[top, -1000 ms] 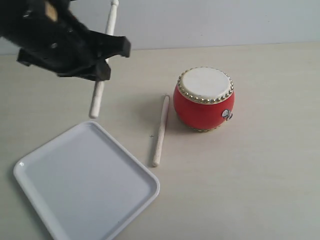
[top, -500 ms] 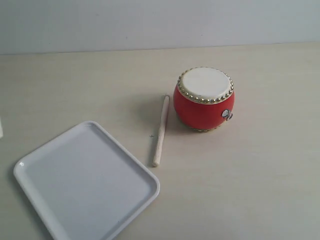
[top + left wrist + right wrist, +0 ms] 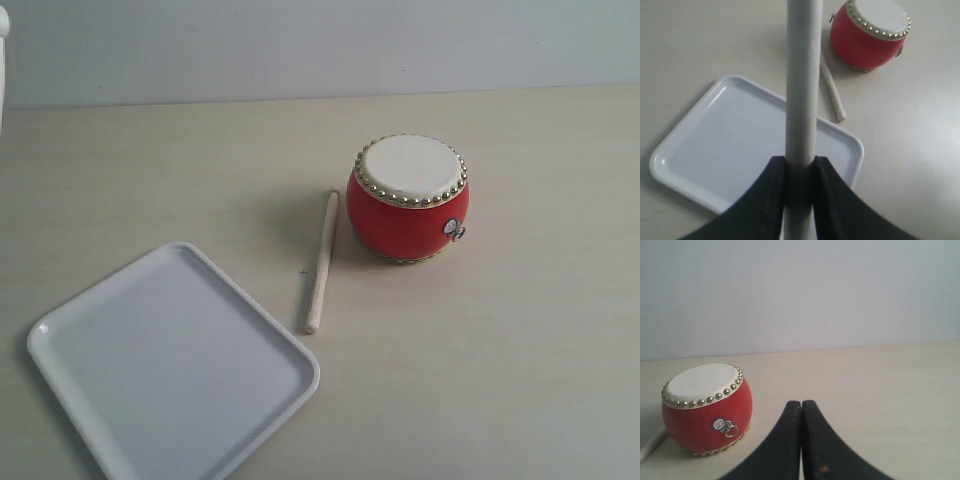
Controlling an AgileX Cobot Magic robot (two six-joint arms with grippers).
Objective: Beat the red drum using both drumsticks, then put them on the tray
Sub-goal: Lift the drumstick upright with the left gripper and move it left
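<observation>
You've got one stick (image 3: 802,75) clamped in the left gripper (image 3: 799,165), held high over the tray (image 3: 170,360), well off the drum (image 3: 408,198). Bring it across and land the tip on the cream skin, not the studs. The right gripper (image 3: 801,412) is pressed shut and empty, held high above the table, facing the drum's ring. The other stick (image 3: 321,262) lies flat just beside the drum on the tray side. Probably open the right jaws and grab it near one end.
</observation>
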